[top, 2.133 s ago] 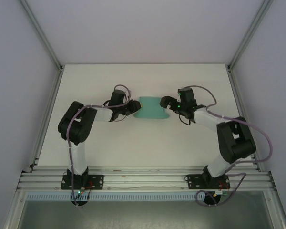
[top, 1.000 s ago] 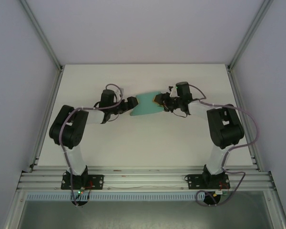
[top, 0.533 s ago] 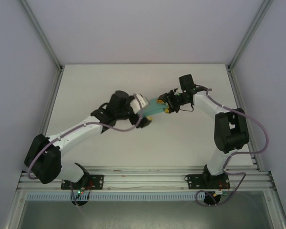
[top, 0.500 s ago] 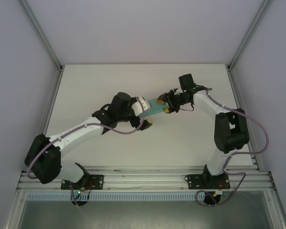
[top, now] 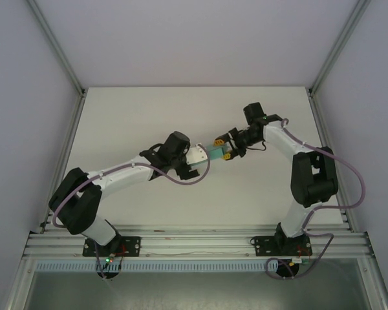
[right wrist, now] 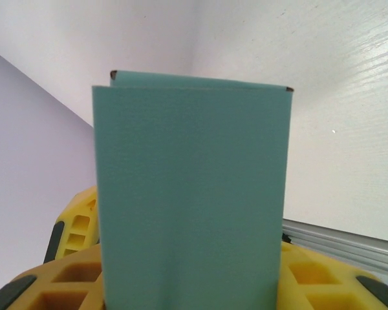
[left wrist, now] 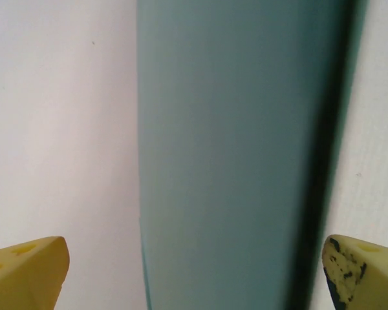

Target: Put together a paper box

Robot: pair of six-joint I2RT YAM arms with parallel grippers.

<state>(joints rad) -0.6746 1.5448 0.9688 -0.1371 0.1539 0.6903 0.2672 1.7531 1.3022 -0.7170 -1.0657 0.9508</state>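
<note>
Since two seconds back the paper box (top: 215, 152) has gone from a broad teal shape spread between both arms to a narrow sliver seen edge-on from above, and the left pincer has opened but is still close beside it. Right now I've got the right pincer (top: 224, 148) clenched on the box, near the middle of the white surface (top: 149, 110). On the right wrist camera, a folded teal panel stands straight up out of the yellow fingers (right wrist: 71, 252), its top edge level with small notches at both corners. Over on the left wrist camera, the left pincer (left wrist: 195, 274) is released and spread wide. One yellow fingertip (left wrist: 26, 271) sits at each bottom corner of that view, and the box runs as a tall teal band between them. There's a clear strip of surface between the left-hand tip and the card. The other tip is just beside the card's shadowed edge, and I can't tell whether it touches.
</note>
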